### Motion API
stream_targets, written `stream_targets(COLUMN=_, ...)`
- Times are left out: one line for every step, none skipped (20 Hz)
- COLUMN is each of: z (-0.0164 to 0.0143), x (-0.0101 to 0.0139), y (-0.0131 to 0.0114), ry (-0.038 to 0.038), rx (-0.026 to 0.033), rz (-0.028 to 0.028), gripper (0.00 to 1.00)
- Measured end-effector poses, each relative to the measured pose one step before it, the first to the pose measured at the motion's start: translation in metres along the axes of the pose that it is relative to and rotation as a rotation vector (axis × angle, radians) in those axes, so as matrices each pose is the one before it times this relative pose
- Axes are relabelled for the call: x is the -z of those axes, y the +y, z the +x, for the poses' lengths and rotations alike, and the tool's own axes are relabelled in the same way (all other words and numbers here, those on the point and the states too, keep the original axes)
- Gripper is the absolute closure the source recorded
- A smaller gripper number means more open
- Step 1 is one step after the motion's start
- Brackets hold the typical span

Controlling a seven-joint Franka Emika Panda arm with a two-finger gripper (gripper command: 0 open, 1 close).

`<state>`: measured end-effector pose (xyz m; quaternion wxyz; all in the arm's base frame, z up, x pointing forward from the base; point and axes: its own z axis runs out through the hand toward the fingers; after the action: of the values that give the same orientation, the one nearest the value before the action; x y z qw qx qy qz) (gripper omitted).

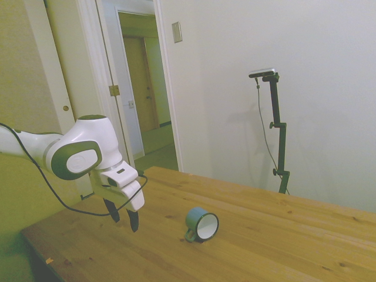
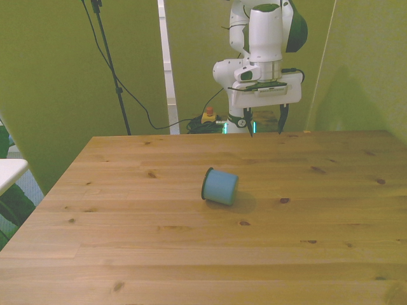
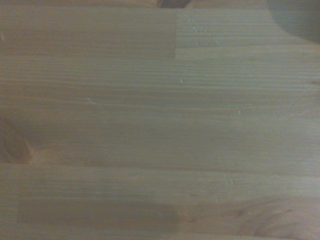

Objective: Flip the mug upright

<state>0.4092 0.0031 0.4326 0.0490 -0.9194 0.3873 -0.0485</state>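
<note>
Mug (image 1: 202,224) lay on its side near the middle of the bench (image 1: 282,247), not upright. In the side view its white inside and dark rim faced the camera, the small loop handle low against the wood. In the front view the mug (image 2: 220,186) showed its blue closed base and wall, mouth turned toward the left.

Tool (image 1: 124,218) hung above the bench, well apart from the mug, fingers pointing down. In the front view the tool (image 2: 264,120) sat over the far edge, its two dark fingers spread wide with clear space between them, holding nothing.

Wrist view showed only bare wood planks (image 3: 160,125), soft in focus; mug not made out there.
</note>
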Motion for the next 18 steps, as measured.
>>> stream_targets(z=0.00022, x=-0.00036, y=-0.00012, ry=0.00023, rx=0.00108, rz=-0.00151, gripper=0.00)
stream_targets(z=0.00013, x=-0.00127, y=0.00048, ry=0.00486, rx=0.00807, rz=-0.01002, gripper=0.00)
stream_targets(z=0.00110, x=0.00079, y=-0.00114, ry=0.00448, rx=0.00181, rz=-0.00158, gripper=0.00)
stream_targets(z=0.00276, x=0.00313, y=-0.00311, ry=0.00497, rx=-0.00748, rz=0.00580, gripper=0.00)
stream_targets(z=0.00414, x=0.00462, y=-0.00436, ry=0.00632, rx=-0.01111, rz=0.00785, gripper=0.00)
stream_targets(z=0.00625, x=0.00515, y=-0.00465, ry=0.00737, rx=-0.01363, rz=0.00855, gripper=0.00)
stream_targets(z=0.00859, x=0.00631, y=-0.00450, ry=0.01025, rx=-0.01563, rz=0.00973, gripper=0.00)
stream_targets(z=0.01110, x=0.00659, y=-0.00431, ry=0.01066, rx=-0.02224, rz=0.01061, gripper=0.00)
stream_targets(z=0.01524, x=0.00695, y=-0.00290, ry=0.01216, rx=-0.02986, rz=0.01156, gripper=0.00)
stream_targets(z=0.01424, x=0.00563, y=-0.00162, ry=0.00837, rx=-0.02512, rz=0.01109, gripper=0.00)
stream_targets(z=0.01476, x=0.00479, y=-0.00041, ry=0.00759, rx=-0.02466, rz=0.01051, gripper=0.00)
stream_targets(z=0.01438, x=0.00414, y=0.00059, ry=0.00712, rx=-0.02298, rz=0.00935, gripper=0.00)
stream_targets(z=0.01446, x=0.00335, y=0.00180, ry=0.00648, rx=-0.02335, rz=0.00747, gripper=0.00)
stream_targets(z=0.01355, x=0.00200, y=0.00334, ry=0.00529, rx=-0.02439, rz=0.00471, gripper=0.00)
stream_targets(z=0.01248, x=0.00080, y=0.00392, ry=0.00399, rx=-0.02385, rz=0.00277, gripper=0.00)
stream_targets(z=0.01121, x=0.00047, y=0.00400, ry=0.00328, rx=-0.02471, rz=0.00132, gripper=0.00)
stream_targets(z=0.00717, x=-0.00023, y=0.00288, ry=0.00172, rx=-0.02092, rz=-0.00064, gripper=0.00)
stream_targets(z=-0.00200, x=-0.00268, y=-0.00237, ry=-0.00297, rx=-0.02055, rz=-0.00388, gripper=0.00)
